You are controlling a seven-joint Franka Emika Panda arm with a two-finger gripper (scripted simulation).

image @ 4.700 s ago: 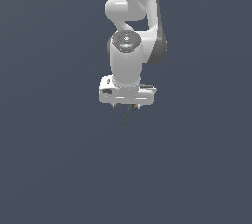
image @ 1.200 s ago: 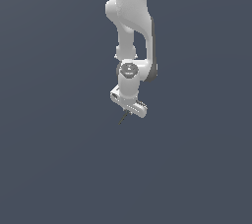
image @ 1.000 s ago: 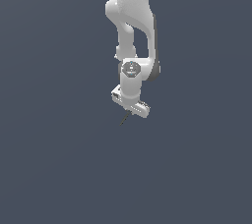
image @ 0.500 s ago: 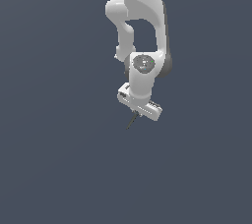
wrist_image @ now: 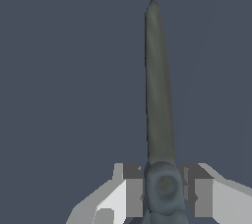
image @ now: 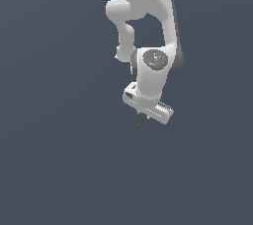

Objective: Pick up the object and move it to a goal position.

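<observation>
Pick looks done — tool (image: 142, 116) is clamped on the object (wrist_image: 158, 100), a thin dark tapered sliver pinched at its thick end between the two pads, per the wrist view. In the exterior view the object (image: 138, 123) hangs just below the white arm's hand, tilted, clear of any surface. No goal marker shows in either view, so can't judge how far the carry has to go. Left, as I read it: the transport to the goal — grip must hold on a very slim part.
</observation>
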